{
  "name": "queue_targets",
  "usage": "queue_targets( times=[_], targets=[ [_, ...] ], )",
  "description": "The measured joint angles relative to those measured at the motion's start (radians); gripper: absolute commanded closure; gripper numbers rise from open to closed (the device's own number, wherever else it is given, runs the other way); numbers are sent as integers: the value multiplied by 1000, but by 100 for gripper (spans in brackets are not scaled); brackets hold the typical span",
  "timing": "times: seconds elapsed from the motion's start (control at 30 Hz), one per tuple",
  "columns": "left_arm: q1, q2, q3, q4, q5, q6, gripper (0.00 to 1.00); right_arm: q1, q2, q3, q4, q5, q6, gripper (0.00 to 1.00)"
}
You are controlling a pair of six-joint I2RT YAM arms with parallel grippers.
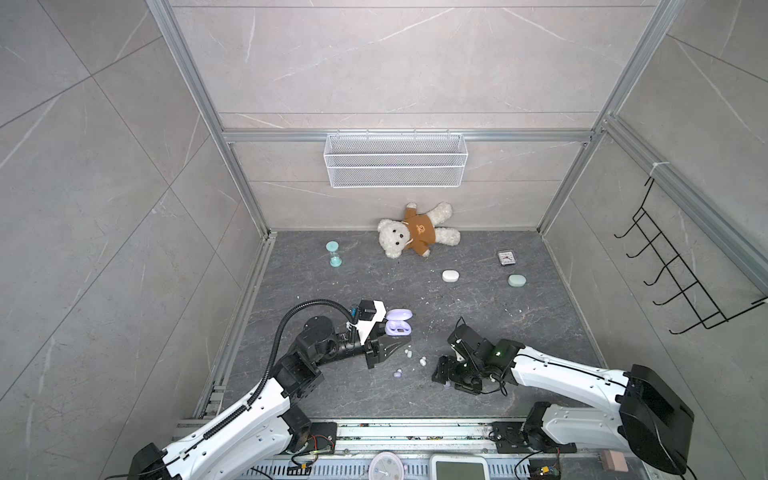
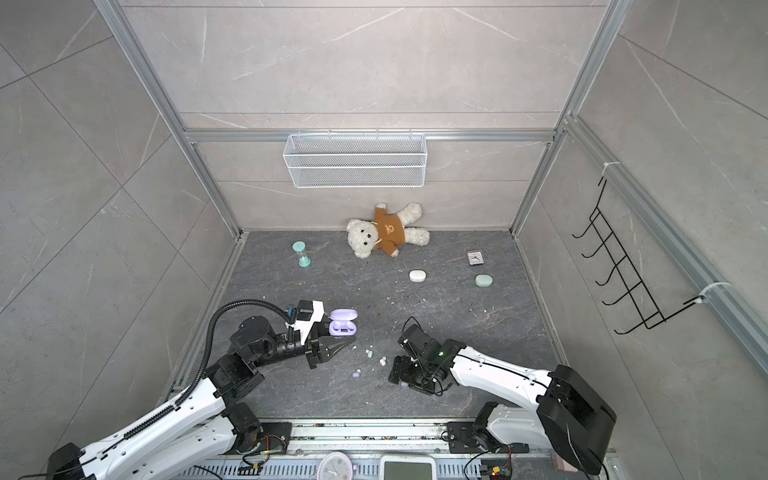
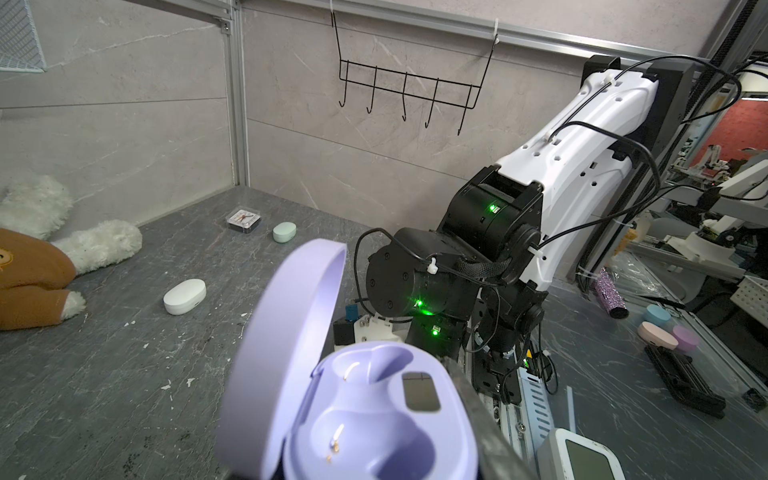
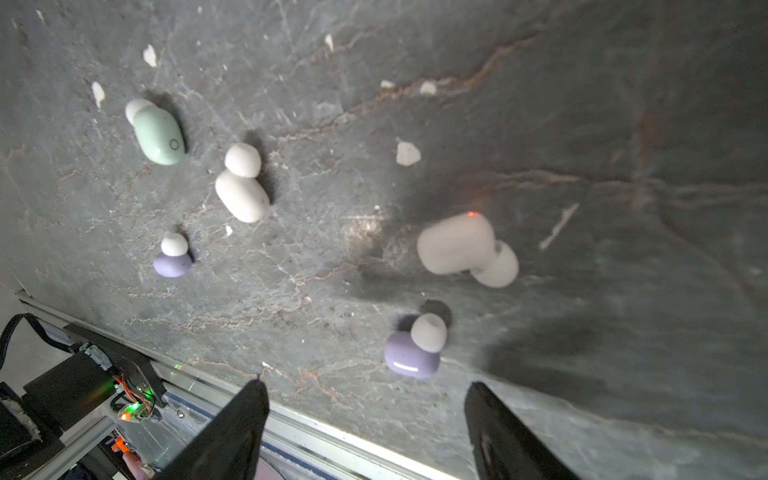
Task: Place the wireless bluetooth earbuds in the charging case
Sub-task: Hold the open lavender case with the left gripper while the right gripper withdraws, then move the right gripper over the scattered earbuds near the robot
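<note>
Right hand gapes near lilac earbud that top views mostly hide.

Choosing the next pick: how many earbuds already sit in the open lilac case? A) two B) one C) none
C: in the left wrist view both sockets of the lilac case are bare, with their contact pins showing, and a lilac earbud lies outside it.
</note>
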Motion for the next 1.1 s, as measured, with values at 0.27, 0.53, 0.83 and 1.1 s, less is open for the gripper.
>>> queue_targets(
  times=[0.27,0.53,0.83,1.1],
  targets=[
    [0,-9,-7,-2,-3,-3,83,1,40,-8,59,-2,29,22],
    [0,-34,-7,-15,-19,-3,84,1,60,-6,108,-14,33,22],
    [0,-55,-11,-34,-27,-3,84,1,101,32,105,-16,23,22],
    [0,-61,-15,-54,-30,-3,85,3,121,73,91,-17,-8,22]
  ],
)
